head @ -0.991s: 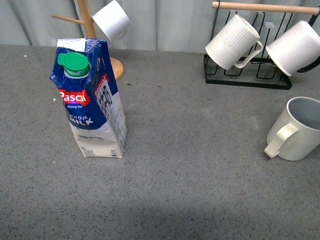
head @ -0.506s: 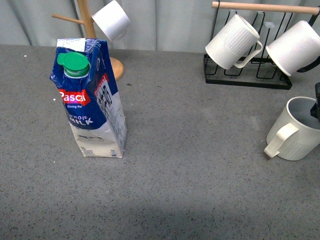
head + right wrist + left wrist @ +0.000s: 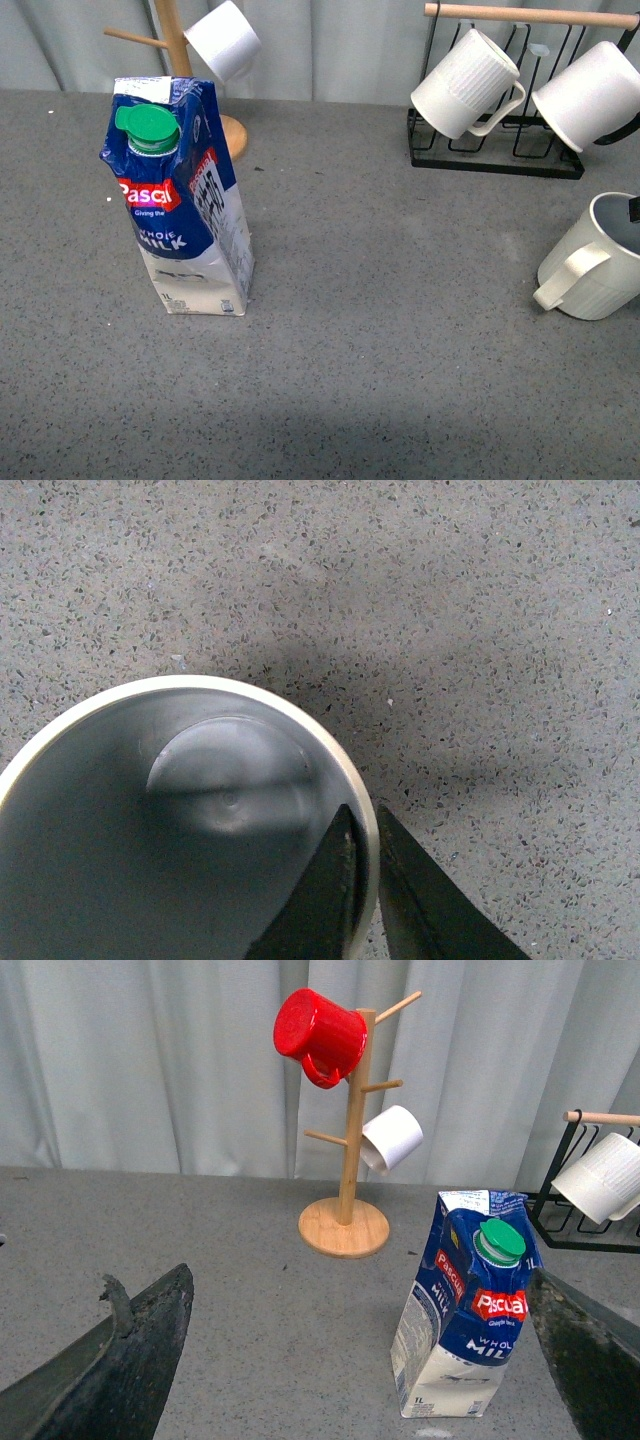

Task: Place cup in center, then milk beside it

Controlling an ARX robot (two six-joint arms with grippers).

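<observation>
The ribbed cream cup stands at the table's right edge, handle toward the middle, slightly tilted. My right gripper barely shows at the frame's edge. In the right wrist view it is shut on the cup's rim, with one finger inside the grey inside and one outside. The milk stands upright at the left, also in the left wrist view. My left gripper is open and empty, short of the carton. The bare center lies between carton and cup.
A wooden mug tree with a smooth white mug stands behind the carton; a red mug hangs on it. A black wire rack at the back right holds a ribbed mug and a smooth one.
My right gripper came in from the right edge and closed on the cup's rim. The cup has shifted slightly to the right and tilted a little. The milk has not moved.
</observation>
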